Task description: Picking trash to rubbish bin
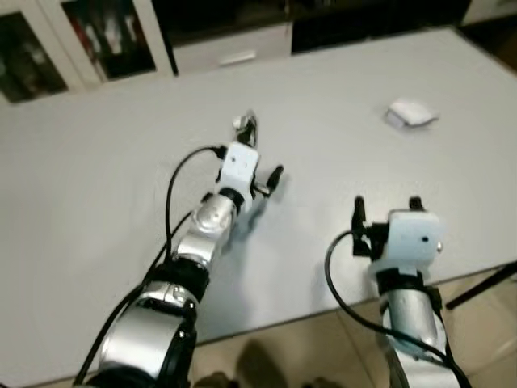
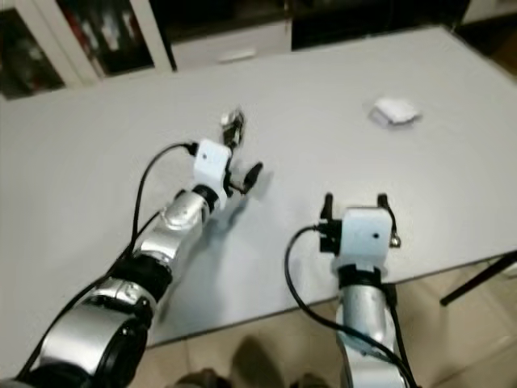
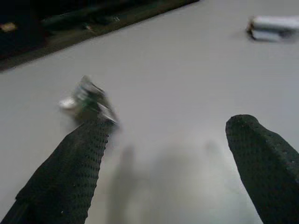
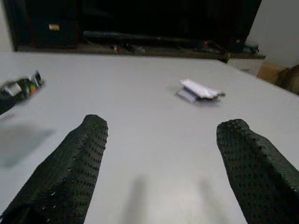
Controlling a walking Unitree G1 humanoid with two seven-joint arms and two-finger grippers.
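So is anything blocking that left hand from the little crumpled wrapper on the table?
Nothing visible. The left hand is open just short of the crumpled wrapper, one finger almost at it, with bare table between. The white wad lies well off to the right.

Pale grey counter (image 1: 97, 202); white glass-door cabinets (image 1: 89, 36) behind; dark shelving (image 4: 140, 23) beyond; beige tiled floor (image 1: 323, 347) below.

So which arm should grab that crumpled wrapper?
Left. The left gripper is open and stretched over the table, with one fingertip right beside the wrapper. The right gripper, also open, hangs back near the table's near edge, closer to the white tissue.
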